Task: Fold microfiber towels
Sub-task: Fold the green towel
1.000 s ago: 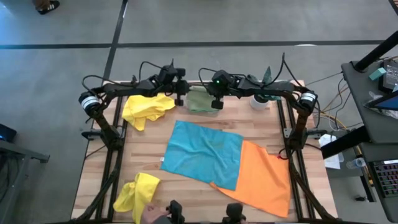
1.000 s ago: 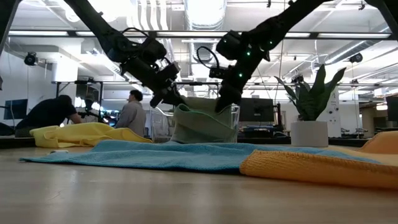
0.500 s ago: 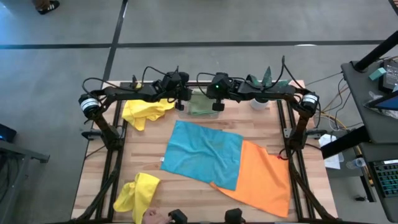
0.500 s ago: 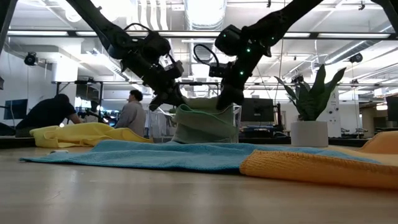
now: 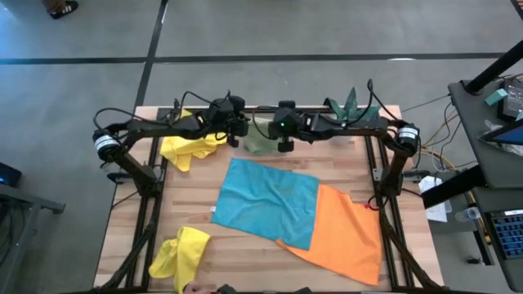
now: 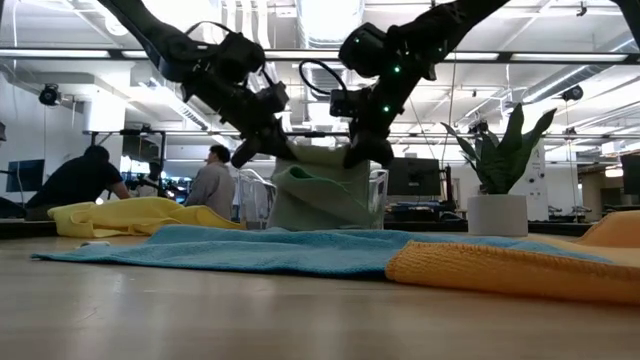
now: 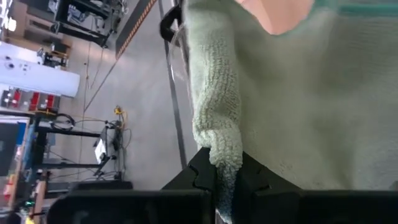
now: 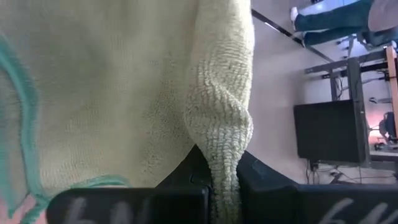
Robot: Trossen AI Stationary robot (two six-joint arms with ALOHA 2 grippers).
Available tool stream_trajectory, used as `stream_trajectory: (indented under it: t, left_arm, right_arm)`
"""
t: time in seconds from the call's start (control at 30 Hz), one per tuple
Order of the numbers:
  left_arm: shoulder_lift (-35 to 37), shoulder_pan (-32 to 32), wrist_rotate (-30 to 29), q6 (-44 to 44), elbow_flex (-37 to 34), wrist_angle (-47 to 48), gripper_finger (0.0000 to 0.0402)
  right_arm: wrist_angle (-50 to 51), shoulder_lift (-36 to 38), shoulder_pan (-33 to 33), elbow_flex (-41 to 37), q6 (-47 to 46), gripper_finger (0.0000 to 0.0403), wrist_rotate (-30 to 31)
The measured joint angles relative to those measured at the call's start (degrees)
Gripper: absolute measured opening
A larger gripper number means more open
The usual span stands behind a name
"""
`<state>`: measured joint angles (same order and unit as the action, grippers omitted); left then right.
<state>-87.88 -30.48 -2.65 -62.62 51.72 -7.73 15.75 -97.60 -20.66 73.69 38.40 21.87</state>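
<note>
The sage green towel (image 6: 320, 195) hangs at the desk's (image 5: 245, 269) far edge over the clear tray (image 6: 378, 190), the left gripper (image 6: 262, 148) and right gripper (image 6: 365, 150) each clamped on an upper corner, probably to keep it stretched flat.

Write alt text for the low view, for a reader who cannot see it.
Two dark robot arms reach down from above, the left gripper and right gripper each pinching a top corner of a sage green towel at the clear plastic tray. A turquoise towel and an orange towel lie flat in front, a potted plant behind.
</note>
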Motion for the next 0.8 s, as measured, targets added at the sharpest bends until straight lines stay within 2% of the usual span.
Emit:
stream_trajectory:
  t: [0.13, 0.4, 0.63, 0.8]
  left_arm:
    - [-0.46, 1.71, -3.2, -2.7, -2.48, -2.52, 0.0]
    - [-0.46, 1.69, -3.49, -2.79, -3.34, -2.96, 0.0]
    - [-0.42, 1.68, -2.25, -1.92, -3.41, -1.4, 0.0]
    - [-0.22, 1.58, -1.62, -0.75, -2.96, -1.41, 0.0]
  right_arm:
    - [-3.11, 0.0, 0.17, -1.96, 0.34, 0.0009, 2.78]
    - [-3.66, 0.0, 1.0, -3.7, -1.33, 0.0008, 2.64]
    - [-2.12, 0.0, 1.39, -3.63, -4.31, 0.0009, -6.28]
    - [-2.15, 0.0, 1.35, -3.63, -5.23, 0.0008, -7.85]
